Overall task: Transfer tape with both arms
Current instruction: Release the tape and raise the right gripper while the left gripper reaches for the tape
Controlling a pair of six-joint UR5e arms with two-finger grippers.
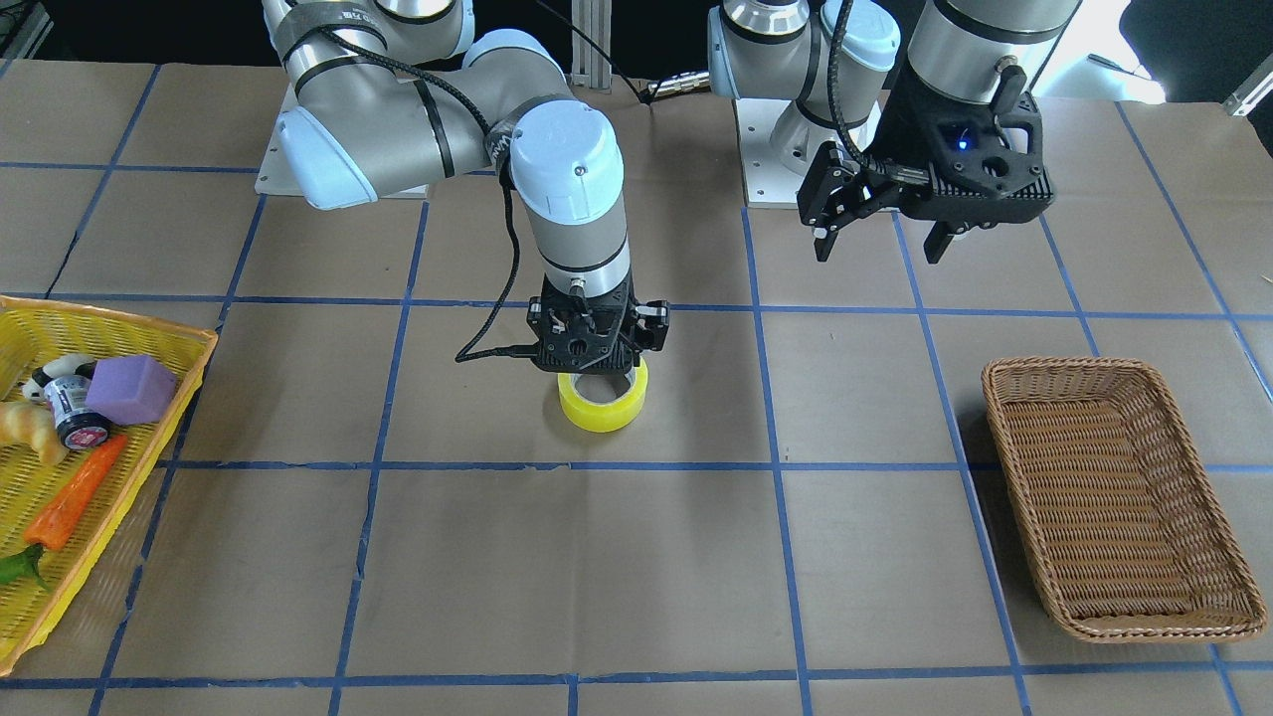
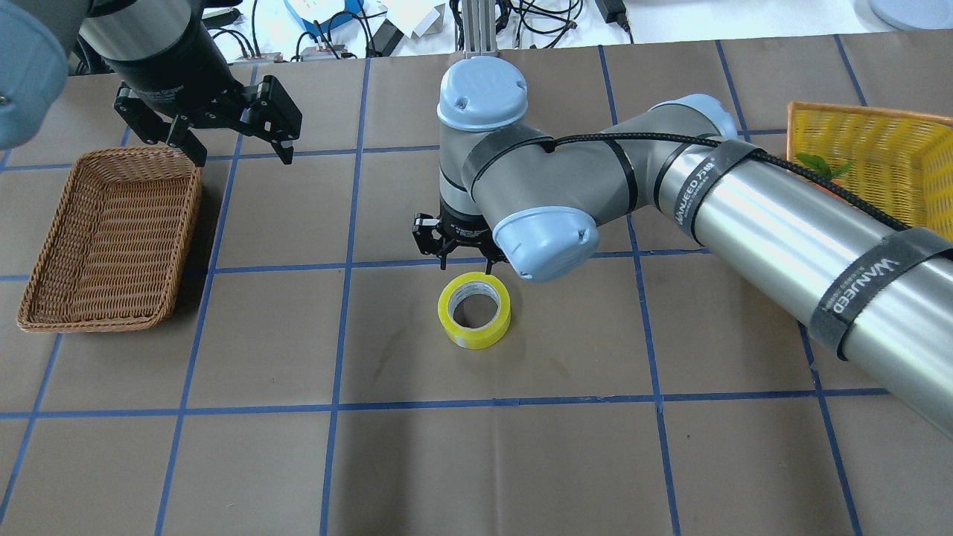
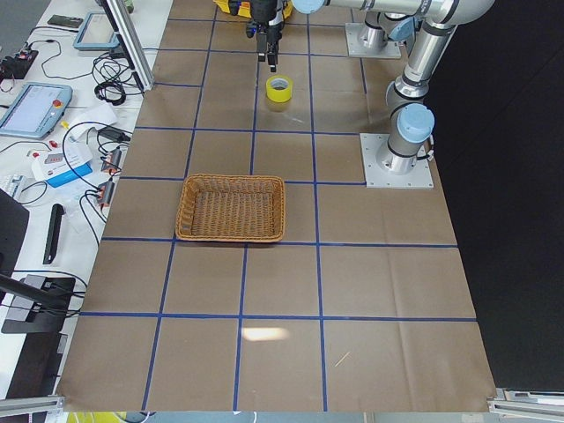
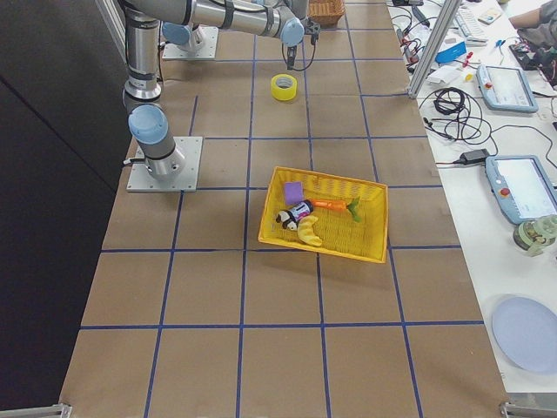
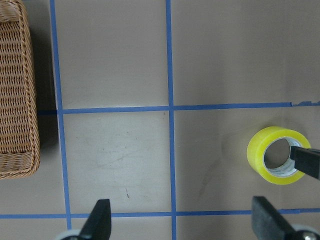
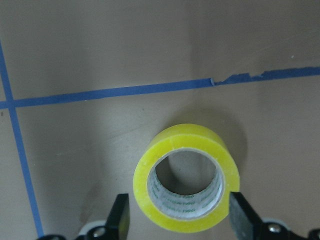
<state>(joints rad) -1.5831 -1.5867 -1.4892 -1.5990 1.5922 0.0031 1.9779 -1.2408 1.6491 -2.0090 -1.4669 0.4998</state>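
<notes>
The yellow tape (image 1: 597,413) lies flat on the brown table near its middle, whitish core facing up; it also shows in the overhead view (image 2: 476,333). My right gripper (image 1: 597,370) points straight down just above the tape. In the right wrist view it is open (image 6: 182,220), with one finger on each side of the roll (image 6: 150,170); I cannot tell whether they touch it. My left gripper (image 1: 877,249) is open and empty, held high near the robot's base. In the left wrist view (image 5: 184,220) the tape (image 5: 257,155) sits off to the right.
An empty brown wicker basket (image 1: 1024,517) stands on my left side (image 2: 112,152). A yellow basket (image 1: 99,328) on my right side holds a purple block, a small dark jar, a carrot and other toys. Blue tape lines grid the table.
</notes>
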